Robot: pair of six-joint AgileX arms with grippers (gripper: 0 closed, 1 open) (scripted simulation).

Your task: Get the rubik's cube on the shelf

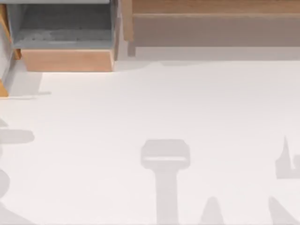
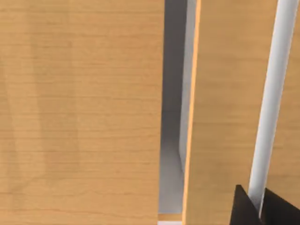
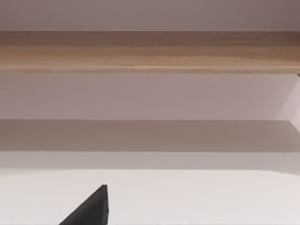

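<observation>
The shelf (image 1: 211,7) runs along the table's (image 1: 150,117) far right; jaw state cannot be told; locate the cube first, then approach squarely.

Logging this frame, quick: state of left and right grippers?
Left gripper: dark fingertips against the wooden panels, state cannot be told.
Right gripper: one dark fingertip above the white table, facing the shelf, state cannot be told.

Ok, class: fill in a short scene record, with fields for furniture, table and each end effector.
shelf: back right, wooden ledge over grey-brown panel
box: back left, grey-lined, wooden front
table: white, arm shadows across it
left end effector: close against wooden panels
right end effector: facing the shelf front
</observation>
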